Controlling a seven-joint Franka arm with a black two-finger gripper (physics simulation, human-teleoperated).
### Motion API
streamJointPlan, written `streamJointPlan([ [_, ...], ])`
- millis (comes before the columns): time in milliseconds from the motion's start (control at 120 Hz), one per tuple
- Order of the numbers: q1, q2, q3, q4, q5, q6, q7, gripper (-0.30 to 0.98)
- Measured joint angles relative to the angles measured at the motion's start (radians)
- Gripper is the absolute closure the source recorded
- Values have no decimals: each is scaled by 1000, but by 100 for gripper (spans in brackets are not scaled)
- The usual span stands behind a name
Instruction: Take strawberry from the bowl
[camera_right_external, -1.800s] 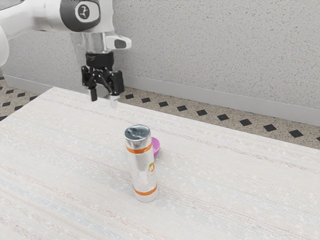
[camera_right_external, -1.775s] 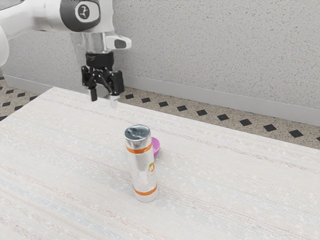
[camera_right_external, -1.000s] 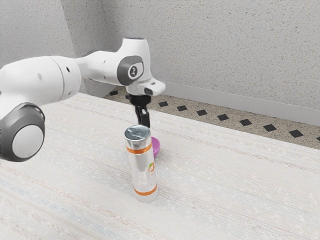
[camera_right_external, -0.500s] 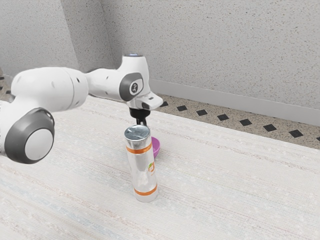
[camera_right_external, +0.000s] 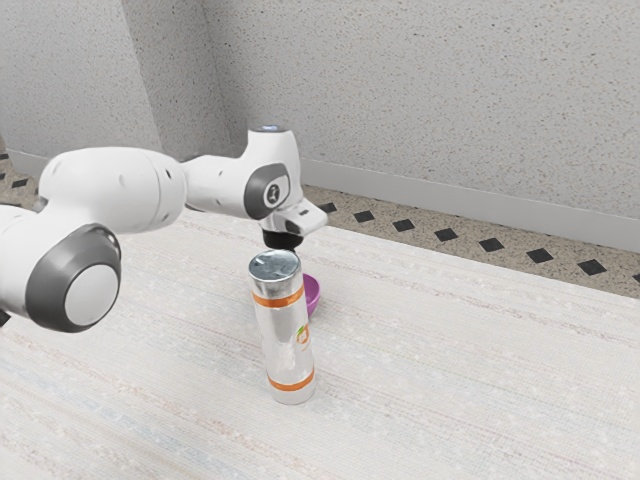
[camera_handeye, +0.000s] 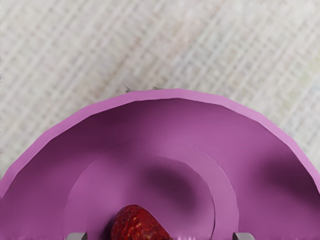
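Though well into the approach, can't call the pick done. Starting at the exterior view's left: reaching in over the tabletop with the white Franka arm, wrist low. Next, seeing the orange-banded bottle upright in front, covering part of the purple bowl. Just past that, catching the bowl's rim and inner wall.

Looking down in the wrist view: reading jaws as spread apart, clamped on nothing. Can see the strawberry on the bowl's floor, between them, looking slightly nearer one jaw.

Status: would tick off reach and rough line-up. Left to do: centre a touch, lower if short on depth, close, lift clear of the rim. Can't confirm depth from here. Watch for nudging the berry sideways while closing, or clipping the bowl wall. Keep off the bottle on the way out.
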Motion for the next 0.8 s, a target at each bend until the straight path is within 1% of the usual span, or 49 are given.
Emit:
streamJointPlan([
  [367, 0, 24, 12, -1, -2, 11, 10, 45],
  [417, -1, 30, 13, 0, -3, 12, 12, 43],
  [483, -1, 33, 13, 1, -5, 13, 13, 42],
  [575, 0, 31, 14, 7, -4, 11, 11, 54],
  [733, -1, 23, 15, 9, -1, 10, 4, 55],
  [800, -3, -12, 14, 7, 1, 7, 1, 56],
])
